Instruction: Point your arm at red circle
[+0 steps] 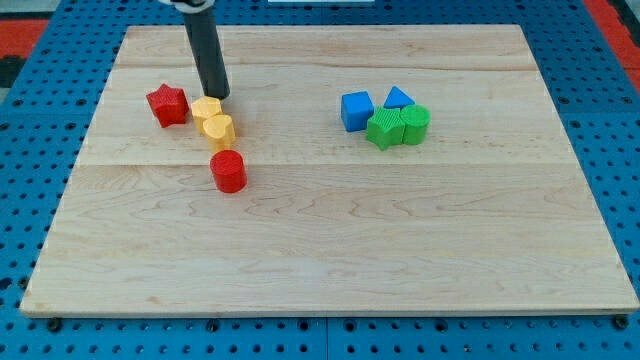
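The red circle (228, 171) is a short red cylinder on the left half of the wooden board (330, 230). My tip (217, 96) is at the end of the dark rod, above the red circle in the view, just above a yellow block (207, 108). A second yellow block (220, 129) lies between that one and the red circle. The tip is apart from the red circle, about two block widths toward the view's top.
A red star block (168, 104) lies left of the tip. At the view's right sit a blue cube (356, 110), a blue triangular block (398, 98), a green star block (383, 129) and a green round block (415, 123), clustered together.
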Motion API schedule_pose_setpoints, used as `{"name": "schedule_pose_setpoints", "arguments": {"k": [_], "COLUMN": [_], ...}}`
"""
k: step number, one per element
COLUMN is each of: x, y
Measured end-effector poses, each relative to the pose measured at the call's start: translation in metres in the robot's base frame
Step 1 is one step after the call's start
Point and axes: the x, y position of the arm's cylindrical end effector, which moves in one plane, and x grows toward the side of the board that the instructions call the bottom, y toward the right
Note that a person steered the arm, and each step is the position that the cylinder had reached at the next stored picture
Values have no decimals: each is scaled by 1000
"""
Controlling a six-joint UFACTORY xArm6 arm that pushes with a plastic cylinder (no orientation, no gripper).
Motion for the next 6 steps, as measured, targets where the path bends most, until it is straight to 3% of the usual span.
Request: {"name": "schedule_pose_setpoints", "arguments": {"k": [1, 3, 4, 5, 6], "x": [-23, 82, 124, 194, 192], "y": [-70, -64, -99, -31, 37]}}
